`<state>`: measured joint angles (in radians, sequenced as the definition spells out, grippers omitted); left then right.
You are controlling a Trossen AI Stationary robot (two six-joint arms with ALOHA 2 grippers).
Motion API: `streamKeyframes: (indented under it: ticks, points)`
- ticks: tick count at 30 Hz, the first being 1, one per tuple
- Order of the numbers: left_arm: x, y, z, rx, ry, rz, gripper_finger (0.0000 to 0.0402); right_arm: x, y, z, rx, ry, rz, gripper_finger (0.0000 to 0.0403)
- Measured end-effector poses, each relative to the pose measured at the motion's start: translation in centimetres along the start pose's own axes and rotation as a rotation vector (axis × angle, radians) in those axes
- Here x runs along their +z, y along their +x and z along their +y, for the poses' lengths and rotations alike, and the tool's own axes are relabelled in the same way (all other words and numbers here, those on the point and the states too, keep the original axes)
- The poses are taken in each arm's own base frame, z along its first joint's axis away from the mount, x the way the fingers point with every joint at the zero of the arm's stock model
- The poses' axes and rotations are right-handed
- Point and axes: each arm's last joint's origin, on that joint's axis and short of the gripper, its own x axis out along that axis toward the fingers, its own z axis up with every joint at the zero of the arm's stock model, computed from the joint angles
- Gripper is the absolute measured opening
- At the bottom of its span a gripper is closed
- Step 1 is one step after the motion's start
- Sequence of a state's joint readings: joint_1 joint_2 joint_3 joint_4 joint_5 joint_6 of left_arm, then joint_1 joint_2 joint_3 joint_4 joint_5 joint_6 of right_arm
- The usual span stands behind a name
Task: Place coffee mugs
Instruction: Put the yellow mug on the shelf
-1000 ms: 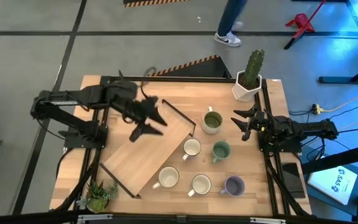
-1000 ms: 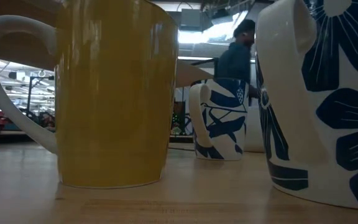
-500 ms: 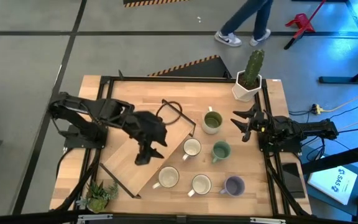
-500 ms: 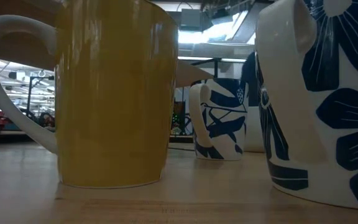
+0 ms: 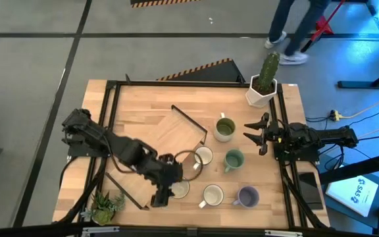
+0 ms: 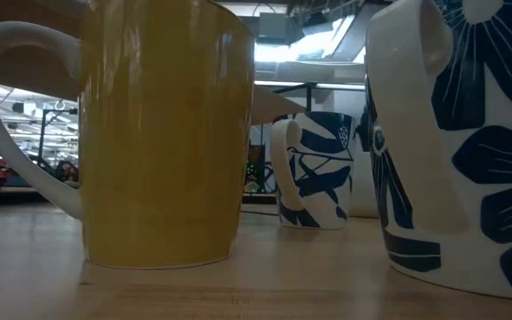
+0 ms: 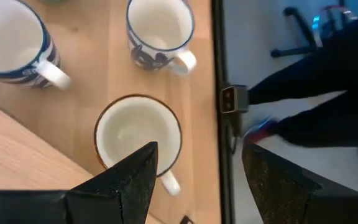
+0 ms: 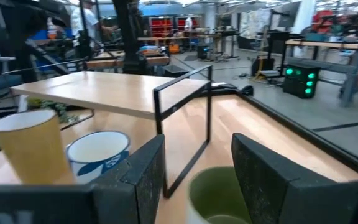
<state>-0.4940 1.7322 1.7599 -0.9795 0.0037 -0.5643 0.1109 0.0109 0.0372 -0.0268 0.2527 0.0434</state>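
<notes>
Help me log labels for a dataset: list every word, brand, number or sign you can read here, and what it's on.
Blue-and-white box on the floor right of the table: dark printed letters, too small and tilted to read.
Striped strip behind the table: orange-and-black hazard stripes, no words.
Blue-patterned mug and yellow mug: no lettering visible.
Nothing else is legible.
</notes>
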Motion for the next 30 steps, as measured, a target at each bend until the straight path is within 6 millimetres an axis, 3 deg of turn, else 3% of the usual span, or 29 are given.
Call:
streamKeyframes:
  ticks: [8, 13, 20, 30]
  points:
    - [-1.5, 4.1, -1.9, 0.08, 0.129, 0.063, 0.0228, 0.0, 0.0, 0.1, 0.029, 0.001, 0.005, 0.0177]
    - [-2.0, 6.8, -1.9, 0.159, 0.151, 0.101, 0.0226, 0.0, 0.0, 0.1, 0.03, 0.001, 0.006, 0.0177]
    - [-1.9, 10.2, -2.2, 0.125, 0.123, 0.108, 0.0225, -0.1, 0.0, 0.1, 0.032, 0.002, 0.006, 0.0177]
    - [-2.3, 11.5, -1.8, 0.216, 0.06, 0.108, 0.0224, -0.1, 0.0, 0.1, 0.035, 0.003, 0.008, 0.0177]
